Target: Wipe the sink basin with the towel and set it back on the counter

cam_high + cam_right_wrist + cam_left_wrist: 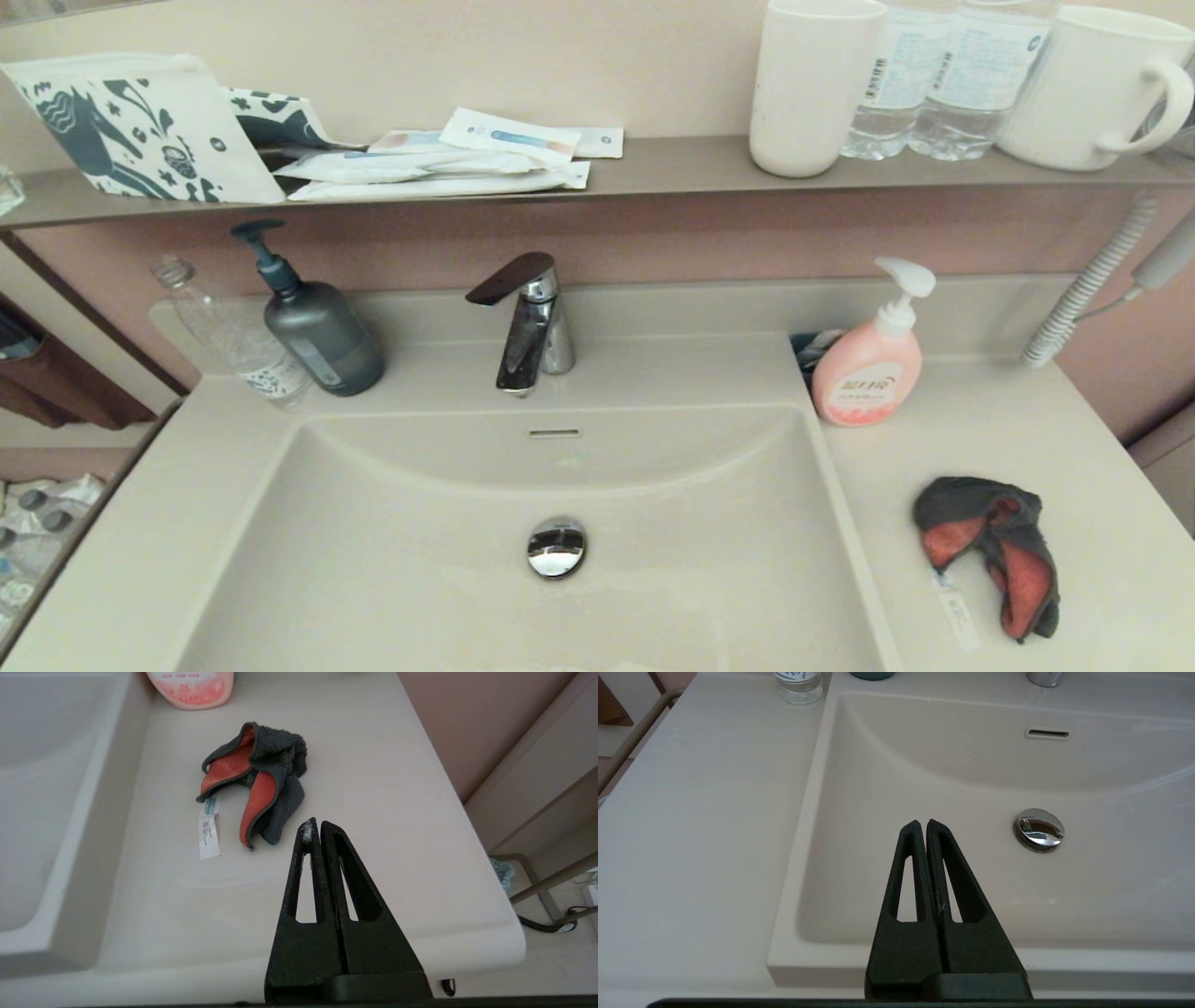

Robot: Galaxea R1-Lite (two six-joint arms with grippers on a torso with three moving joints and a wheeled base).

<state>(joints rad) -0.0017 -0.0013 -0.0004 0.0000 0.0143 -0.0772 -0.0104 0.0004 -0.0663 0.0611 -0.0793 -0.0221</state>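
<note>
The towel [991, 551] lies crumpled on the counter [1046, 439] right of the sink basin [392, 560], charcoal outside with coral red folds and a white tag [956, 609]. In the right wrist view the towel [257, 779] lies just beyond my right gripper [318, 825], which hovers above the counter [383, 812], shut and empty. My left gripper [923, 823] is shut and empty above the basin's near left part [887, 812], left of the chrome drain plug [1039, 829]. The overflow slot [1048, 733] shows on the far wall. Neither gripper shows in the head view.
A chrome faucet [528, 322] stands behind the basin. A dark pump bottle [317, 327] and a clear bottle [233, 336] stand at the back left, a pink soap dispenser [873, 364] at the back right. The shelf [653, 168] above holds cups, water bottles and packets.
</note>
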